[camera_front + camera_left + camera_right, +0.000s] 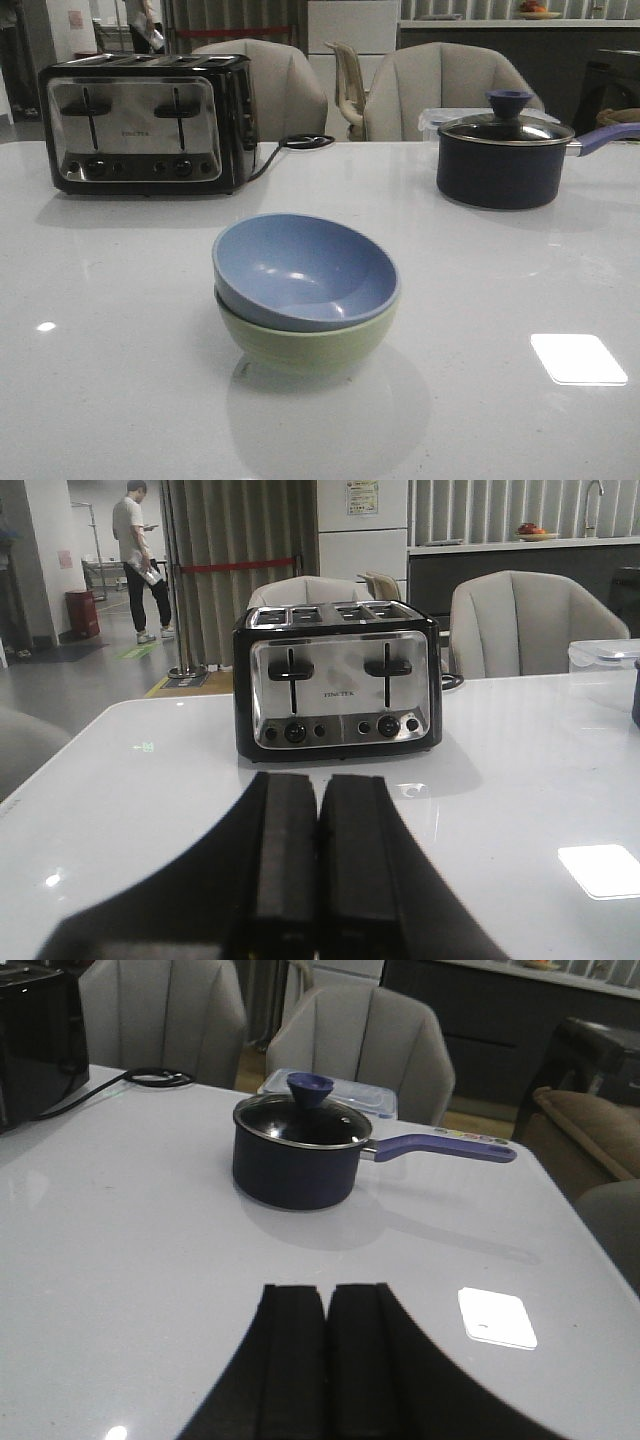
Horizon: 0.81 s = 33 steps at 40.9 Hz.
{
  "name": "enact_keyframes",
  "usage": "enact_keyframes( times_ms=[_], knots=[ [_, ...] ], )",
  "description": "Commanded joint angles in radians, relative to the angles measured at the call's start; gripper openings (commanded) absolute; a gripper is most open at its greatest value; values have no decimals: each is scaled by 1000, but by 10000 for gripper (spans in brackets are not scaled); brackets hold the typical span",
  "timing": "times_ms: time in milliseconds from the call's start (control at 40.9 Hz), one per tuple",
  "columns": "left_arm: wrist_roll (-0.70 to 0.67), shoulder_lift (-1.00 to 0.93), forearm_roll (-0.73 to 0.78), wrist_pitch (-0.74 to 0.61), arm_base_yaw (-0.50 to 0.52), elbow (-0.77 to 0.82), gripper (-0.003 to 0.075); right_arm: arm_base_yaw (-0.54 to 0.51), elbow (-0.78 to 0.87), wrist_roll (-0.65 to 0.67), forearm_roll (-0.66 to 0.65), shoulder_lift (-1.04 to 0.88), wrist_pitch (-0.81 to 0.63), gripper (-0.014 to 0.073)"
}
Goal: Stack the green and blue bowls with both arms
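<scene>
The blue bowl [300, 268] sits nested in the green bowl [305, 340] at the near middle of the desk [120, 330], so the stacking looks finished. The left claw [318, 860] and right claw [327, 1360] are closed, empty, well apart from the bowls; nothing seems left but resting.

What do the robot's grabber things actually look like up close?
Each wrist view shows only fingers. The left gripper and right gripper each have two flat, matte black, blocky fingers that widen toward the camera. No cables, markings or arm bodies show.
</scene>
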Motion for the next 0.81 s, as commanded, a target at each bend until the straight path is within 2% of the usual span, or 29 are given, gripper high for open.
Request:
enact_keyframes(
  times_ms=[0, 245, 587, 636, 783],
  knots=[
    [-8, -16, 0, -88, -4, 6, 99, -9, 64, -4, -1, -45, -167, 38],
    [-8, -16, 0, -88, -4, 6, 99, -7, 183, -4, 25, -108, -192, 38],
    [-8, -16, 0, -88, -4, 6, 99, -6, 185, -2, 25, -107, -199, 38],
    [-8, -16, 0, -88, -4, 6, 99, -6, 185, 28, 17, -107, -220, 38],
    [-8, -16, 0, -88, -4, 6, 99, -7, 185, 276, -110, -107, -305, 38]
  ],
)
